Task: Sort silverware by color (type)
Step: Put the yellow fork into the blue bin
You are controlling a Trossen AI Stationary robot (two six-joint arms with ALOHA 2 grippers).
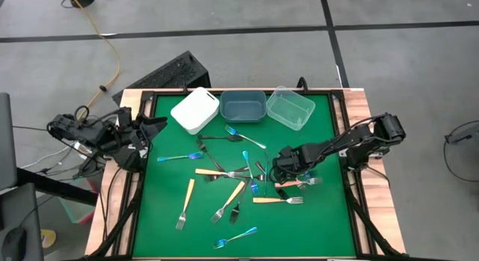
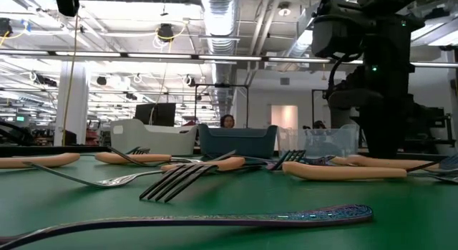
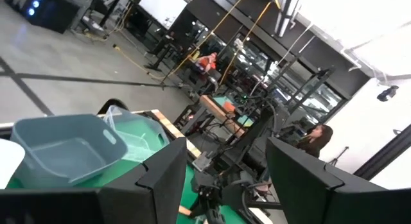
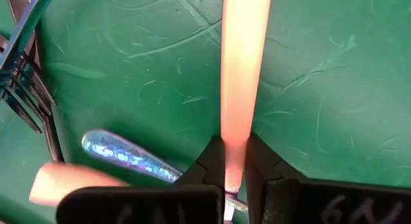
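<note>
1. Nearest the table's front edge, a blue-handled fork (image 1: 236, 237) lies alone on the green mat (image 1: 172, 242).
2. Farther in, the right gripper (image 1: 283, 188) reaches down over the right half of the mat. Its 2 fingers (image 4: 212, 163) pinch an orange-handled utensil (image 4: 242, 70), the handle running straight out from between them and lying along the mat.
3. Just beside that grip, a blue glittery handle (image 4: 125, 153) lies at an angle, with black fork tines (image 4: 26, 99) farther off.
4. The rest of the silverware (image 1: 224, 175) is scattered across the mat's middle, several pieces crossing.
5. The left gripper (image 1: 153, 126) waits at the mat's left edge, fingers (image 3: 164, 176) spread, holding nothing.
6. Along the far edge stand 3 bins: white bin (image 1: 194, 109), grey-blue bin (image 1: 243, 105), clear bin (image 1: 290, 108).
</note>
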